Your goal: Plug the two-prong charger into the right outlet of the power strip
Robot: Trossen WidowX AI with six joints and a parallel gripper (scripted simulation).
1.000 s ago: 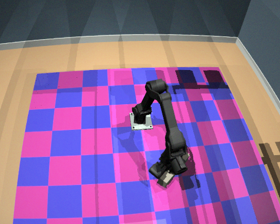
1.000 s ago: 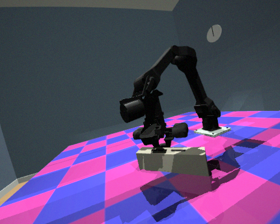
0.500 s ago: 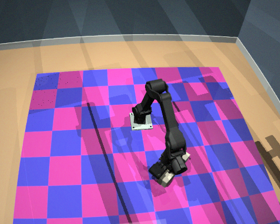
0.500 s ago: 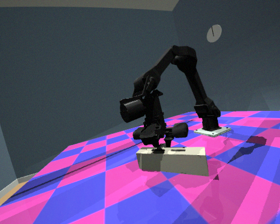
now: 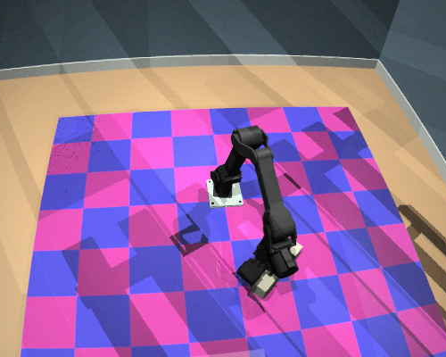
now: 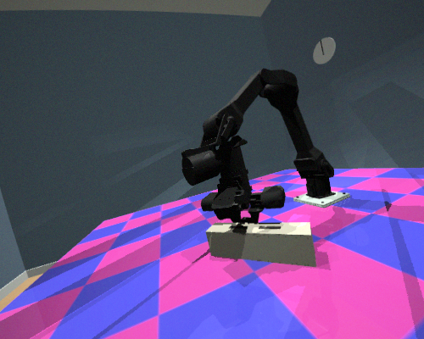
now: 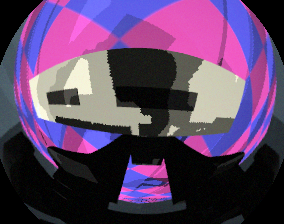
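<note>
Nearest the exterior camera: one cream, box-shaped power strip of rigid-looking plastic [image 5: 266, 286] [image 6: 279, 246] [image 7: 218, 95], long side down on the blue-and-pink chequered mat [image 5: 53, 321] [image 6: 198, 280] [image 7: 208, 30]. It looks light enough to skid if pushed off-axis; its long side walls would be the place to steady it. Just behind its front edge, low over the top face, is the black parallel-jaw gripper [image 5: 267, 273] [image 6: 241, 220] [image 7: 147, 132], fingers closed on a small dark block, taken to be the two-prong charger [image 7: 147, 161]. Charger's place: between the fingertips, over the strip; its prongs cannot be made out, so whether they touch or enter an outlet cannot be told. Expected handling: light, stiff, smooth-shelled, liable to tilt or slip in the pads if the prongs catch on the shutter. Best hold: both flat flanks of the body, squarely and close to the prong end, prongs left free, push kept straight along them. Farther back, the black jointed arm [image 5: 271, 187] [image 6: 298, 131] rises from a white square base plate [image 5: 237, 203] [image 6: 343, 197]; farthest, a pale round disc with a dark hand [image 6: 324, 51] hangs on the wall. Count: strip, 1; dark recesses discernible in its top, 2; charger, 1 (inferred); gripper, 1; arm, 1; base plate, 1; mat, 1; wall disc, 1. Prongs: uncounted, hidden.
</note>
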